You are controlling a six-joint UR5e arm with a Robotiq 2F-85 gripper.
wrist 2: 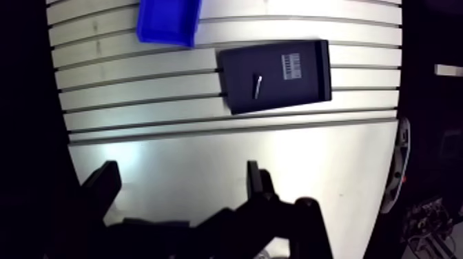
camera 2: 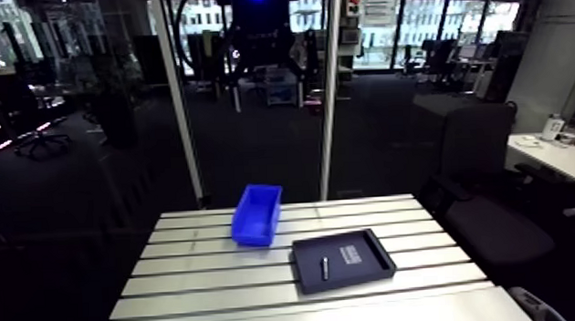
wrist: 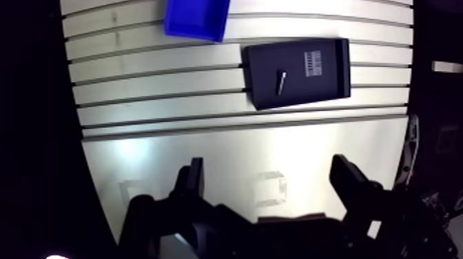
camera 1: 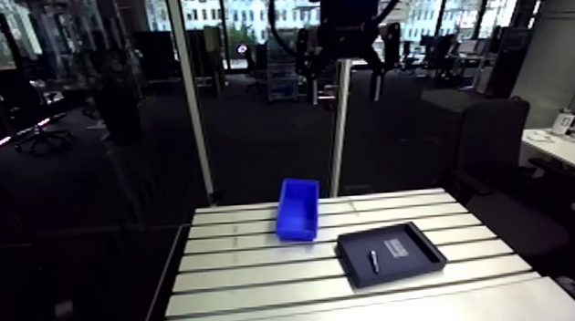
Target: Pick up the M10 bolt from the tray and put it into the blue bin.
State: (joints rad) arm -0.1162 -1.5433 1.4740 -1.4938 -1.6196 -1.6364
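Evidently the gripper [wrist: 270, 173] held nothing: it hung high above the near part of the counter [camera 1: 259, 284], its two fingers spread wide with only bare metal below them.

Risks, from left to right. The blue bin [camera 1: 297, 210] stood at the far left of the pair, long and narrow with its open top up. A release off its centre line would likely send the bolt over a wall and onto the counter. Just right of it and nearer lay the black tray [camera 1: 356, 253], low-rimmed and close to the bin but not touching. The M10 bolt [camera 1: 374, 261] lay flat in the tray's left half, pointing roughly from near to far. It was thin and round, so fingers closing along its length rather than across it might roll it away or pinch it badly. A descent too near the rim could nudge the tray. A pale label [camera 1: 396, 248] sat right of the bolt.

The counter was aluminium, with slots running left to right that could catch a dropped bolt. Open surface lay on every side of the tray.
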